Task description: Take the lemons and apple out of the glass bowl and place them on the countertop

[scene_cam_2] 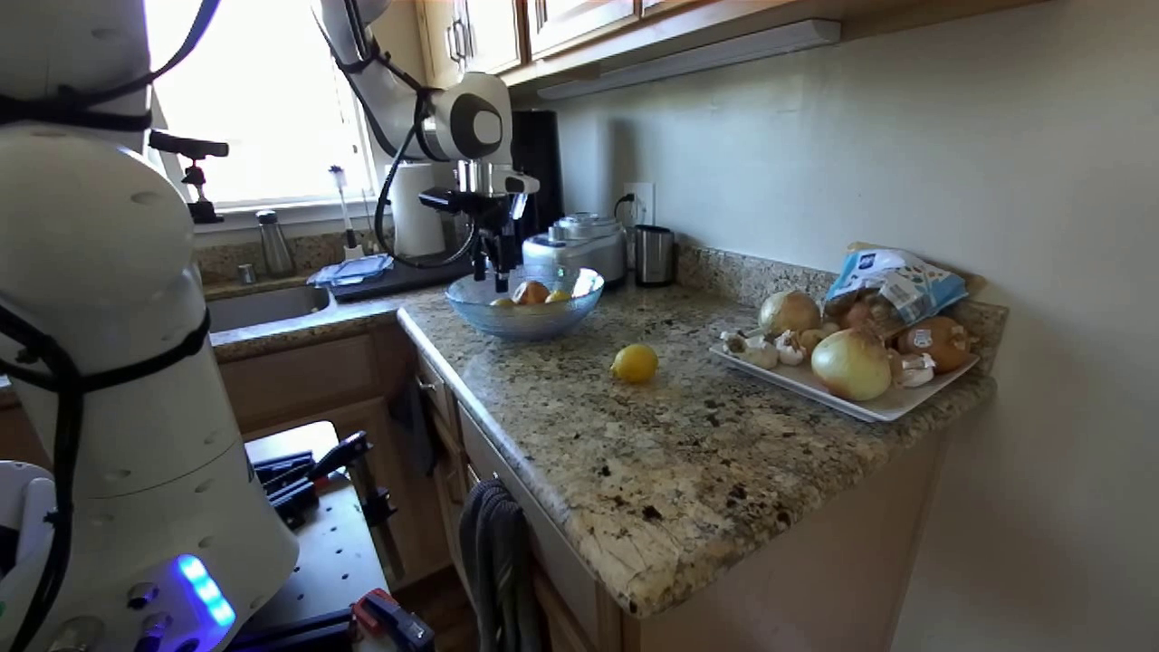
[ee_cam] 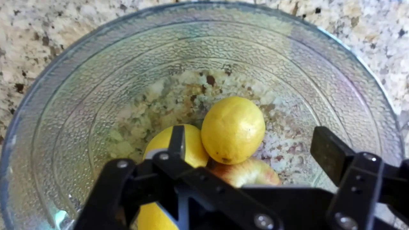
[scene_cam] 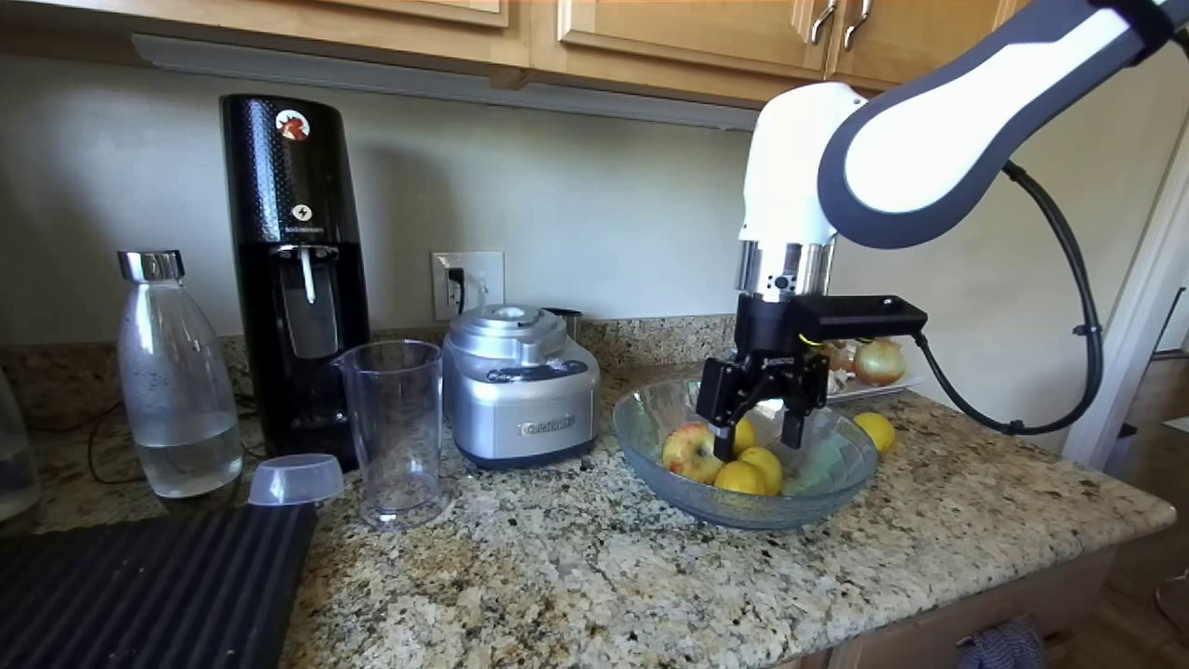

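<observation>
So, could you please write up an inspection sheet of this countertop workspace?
Surface: speckled granite countertop; no spill seen.
Job's things: apple and three lemons in the glass bowl; fourth lemon on the countertop, apart from it.
Clutter: SodaStream machine, Cuisinart appliance, clear beaker, part-filled bottle, black ribbed mat; onions and garlic on a white plate.
Gripper: open at the glass bowl, nothing held; contact unclear.
Cables: black cable hanging in a loop; black plug in the wall outlet.
Surroundings: wooden cabinets overhead, sink, bright window, hanging towel.

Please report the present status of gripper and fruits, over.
Gripper open, over glass bowl. Three lemons and apple inside; one lemon on countertop. Lemons crowd apple.
</observation>
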### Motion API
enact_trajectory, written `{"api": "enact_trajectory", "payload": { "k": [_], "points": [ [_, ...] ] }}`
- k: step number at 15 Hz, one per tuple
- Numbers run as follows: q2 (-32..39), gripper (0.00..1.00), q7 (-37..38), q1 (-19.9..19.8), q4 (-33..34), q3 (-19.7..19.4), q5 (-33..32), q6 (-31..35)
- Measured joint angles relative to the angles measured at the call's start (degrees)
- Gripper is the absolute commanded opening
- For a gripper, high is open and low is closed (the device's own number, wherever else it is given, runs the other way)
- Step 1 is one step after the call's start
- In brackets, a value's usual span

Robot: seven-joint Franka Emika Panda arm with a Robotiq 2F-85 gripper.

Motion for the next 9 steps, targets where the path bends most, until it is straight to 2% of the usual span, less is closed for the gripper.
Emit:
{"api": "enact_trajectory", "payload": {
  "k": [5,9],
  "points": [
    [1.6,1.0,12.7,1.1,0.0,-1.3,-0.1,5.5],
    [1.9,1.0,20.2,2.3,-0.5,-3.0,-2.8,5.6]
  ]
}}
